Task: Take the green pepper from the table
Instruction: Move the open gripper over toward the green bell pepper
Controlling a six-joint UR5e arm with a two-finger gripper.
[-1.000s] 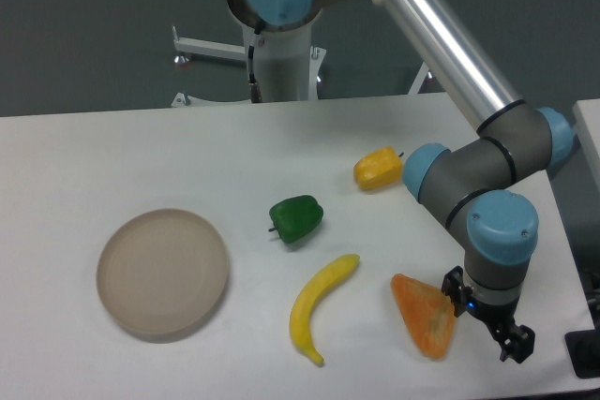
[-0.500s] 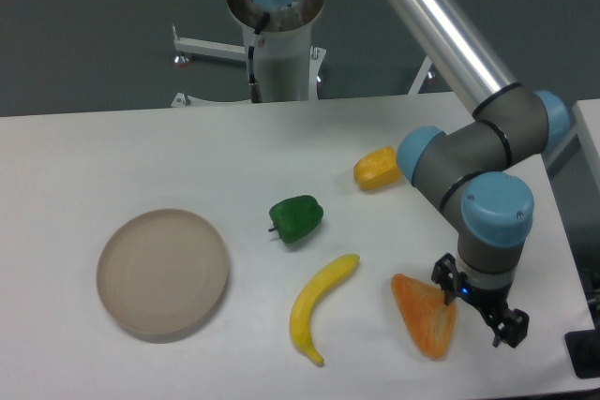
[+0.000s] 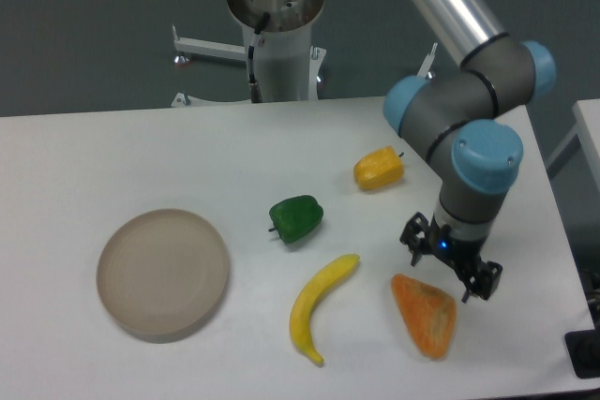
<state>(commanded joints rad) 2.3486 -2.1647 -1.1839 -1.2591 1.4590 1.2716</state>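
Pincer (image 3: 451, 266) spread apart and holding nothing, hanging well above the bench (image 3: 112, 152) just beyond the upper edge of the orange wedge (image 3: 427, 314). Shifted up and to the left from a second ago, when poised off the wedge's right side near the bench edge; wrist also turned, so both fingers now show spread across the view. Arm elbow swung higher and further in over the bench. Reads as the start of a sweep toward the target, not yet an approach proper.

Pepper (image 3: 296, 218) resting on the bench, unmoved, well to the left of the pincer, stem pointing left. Banana (image 3: 317, 307) lying just below it, between pepper and wedge. Yellow pepper (image 3: 379, 168) near the arm's wrist, upper right of the target. Plate (image 3: 163, 274) far left. None of these displaced across the frames; only the arm moved.
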